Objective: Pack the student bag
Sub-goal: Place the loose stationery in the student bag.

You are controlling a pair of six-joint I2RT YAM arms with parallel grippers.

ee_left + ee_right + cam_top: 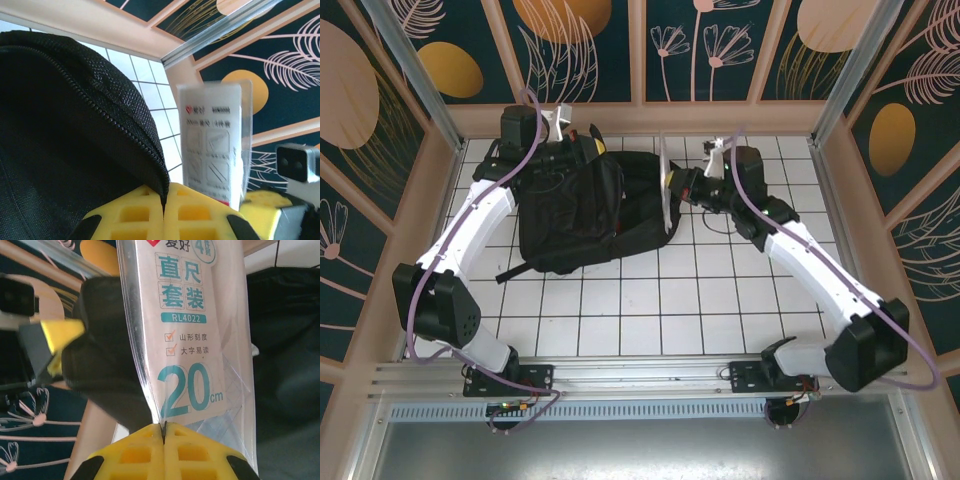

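The student bag (570, 215), a big black backpack, lies on the white gridded table, left of centre. My left gripper (592, 143) is at the bag's far edge. In the left wrist view its yellow fingers (135, 212) are shut on the bag's zippered rim (145, 150). My right gripper (677, 185) stands just right of the bag and is shut on the bottom edge of a clear ruler-set pack (192, 340) marked "20 cm". The pack (667, 195) is held upright on edge beside the bag's opening, and its back (212, 145) faces the left wrist camera.
The table (720, 300) is walled by a wooden frame with dark patterned panels (580, 50) at the back and sides. Aluminium posts (850, 70) stand at the far corners. Both arms' bases sit on the rail (640, 375) at the near edge.
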